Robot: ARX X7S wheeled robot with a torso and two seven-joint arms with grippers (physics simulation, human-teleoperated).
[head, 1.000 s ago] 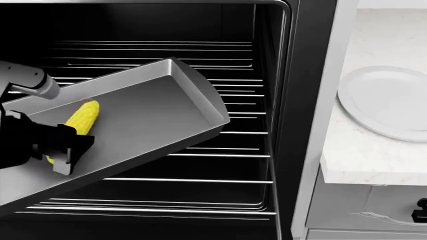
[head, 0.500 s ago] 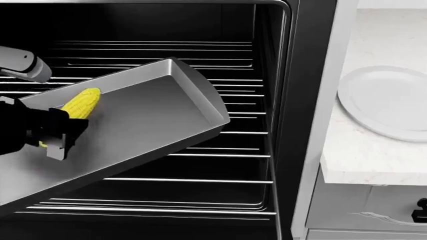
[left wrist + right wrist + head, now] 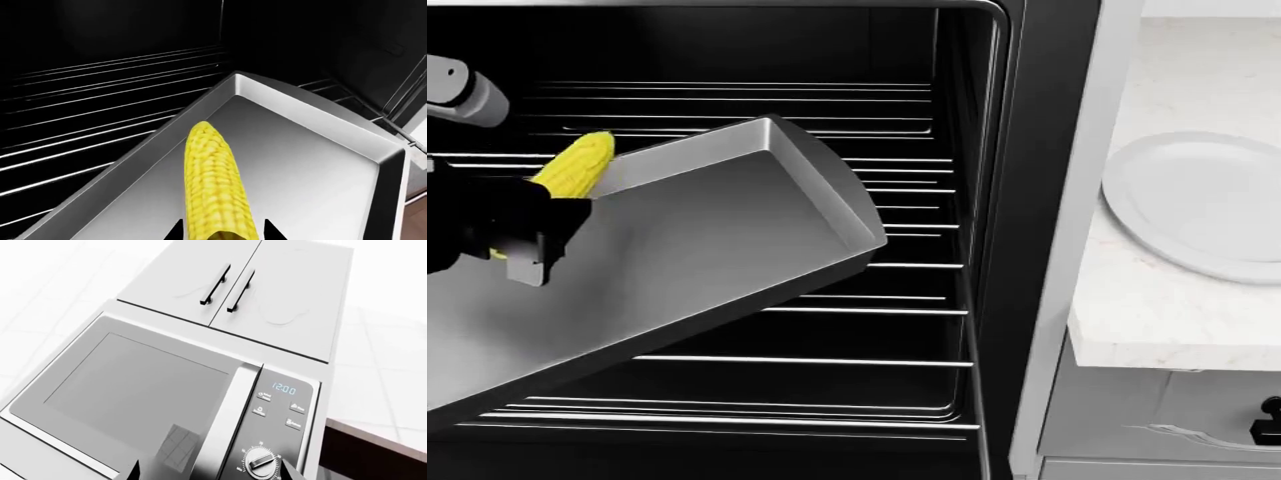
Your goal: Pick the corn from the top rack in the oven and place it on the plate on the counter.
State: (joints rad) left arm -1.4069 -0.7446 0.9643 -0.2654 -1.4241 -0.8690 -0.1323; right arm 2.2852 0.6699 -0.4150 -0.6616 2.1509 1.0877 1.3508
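My left gripper (image 3: 521, 232) grips the corn (image 3: 571, 166) above the tray's (image 3: 734, 215) left edge; the plate (image 3: 1201, 205) sits on the counter (image 3: 1174, 320). My right gripper's (image 3: 208, 471) state I cannot tell.

counter (image 3: 1174, 320) | white plate (image 3: 1201, 205) on top (near front edge)

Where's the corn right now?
At the head view's left, the corn sits in the left tool, lifted above the grey tray inside the oven.
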